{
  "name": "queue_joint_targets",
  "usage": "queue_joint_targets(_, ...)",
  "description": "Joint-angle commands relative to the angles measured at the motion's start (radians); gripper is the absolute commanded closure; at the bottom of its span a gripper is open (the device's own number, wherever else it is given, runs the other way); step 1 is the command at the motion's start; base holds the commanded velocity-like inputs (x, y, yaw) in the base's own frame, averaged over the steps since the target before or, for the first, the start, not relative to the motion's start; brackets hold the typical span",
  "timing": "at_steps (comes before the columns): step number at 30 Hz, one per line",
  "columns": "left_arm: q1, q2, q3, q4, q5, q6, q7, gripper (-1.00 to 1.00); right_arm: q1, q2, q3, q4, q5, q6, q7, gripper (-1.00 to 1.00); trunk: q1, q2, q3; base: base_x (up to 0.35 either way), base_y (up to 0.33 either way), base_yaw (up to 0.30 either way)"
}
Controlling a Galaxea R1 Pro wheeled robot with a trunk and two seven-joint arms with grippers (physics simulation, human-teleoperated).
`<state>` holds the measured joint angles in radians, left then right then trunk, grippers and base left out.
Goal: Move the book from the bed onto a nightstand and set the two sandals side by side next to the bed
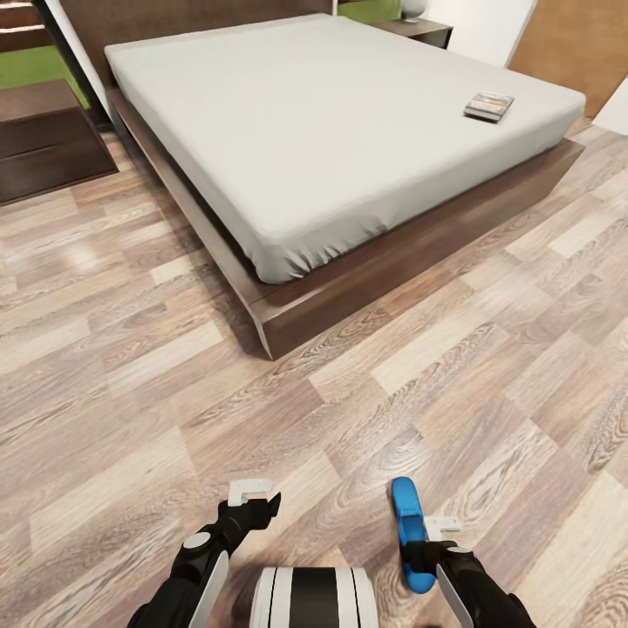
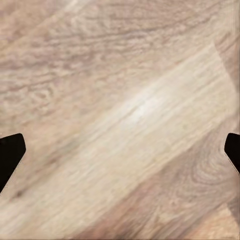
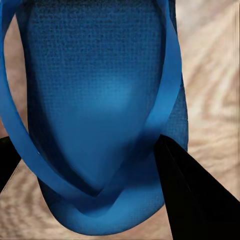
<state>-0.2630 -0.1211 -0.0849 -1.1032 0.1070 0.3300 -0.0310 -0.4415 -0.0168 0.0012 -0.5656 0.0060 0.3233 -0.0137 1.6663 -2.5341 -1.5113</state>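
Observation:
The bed [image 1: 331,131] with its off-white mattress and dark frame takes up the far half of the head view. The book [image 1: 488,106] lies flat near the mattress's right edge. One nightstand [image 1: 420,30] shows beyond the bed's far right corner. My right gripper [image 1: 417,548] is shut on a bright blue sandal [image 1: 407,528], held roughly flat above the floor at the lower right. In the right wrist view the sandal [image 3: 100,110] is close up with a dark finger [image 3: 190,195] against it. My left gripper [image 1: 253,499] hangs open over bare planks, its fingertips [image 2: 10,152] wide apart.
A dark wooden cabinet [image 1: 44,139] stands at the far left by a window. A brown door panel [image 1: 571,44] is at the far right. Wood-plank floor [image 1: 392,384] stretches between me and the bed's foot.

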Motion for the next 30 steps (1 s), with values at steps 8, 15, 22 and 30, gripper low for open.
queue_joint_targets(8,0.0,0.0,0.001,-0.001,0.011,0.006,-0.001,-1.0,0.001,0.0,0.0,-0.002,-0.001,0.006,-0.003,1.0,-0.004,0.002,0.03,0.0,0.0,0.0)
queue_joint_targets(15,0.0,0.0,0.001,-0.001,0.011,0.006,0.0,-1.0,0.0,0.0,0.0,-0.002,0.0,0.006,-0.003,1.0,-0.007,0.003,0.058,0.0,0.0,0.0)
queue_joint_targets(22,0.0,0.0,0.001,-0.001,0.011,0.006,-0.001,-1.0,0.0,0.0,0.0,-0.002,0.0,0.006,-0.003,1.0,-0.01,0.005,0.085,0.0,0.0,0.0)
queue_joint_targets(30,0.001,0.0,0.001,-0.001,0.011,0.006,-0.001,-1.0,0.0,0.0,0.0,-0.002,0.0,0.006,-0.003,1.0,-0.014,0.007,0.116,0.0,0.0,0.0)
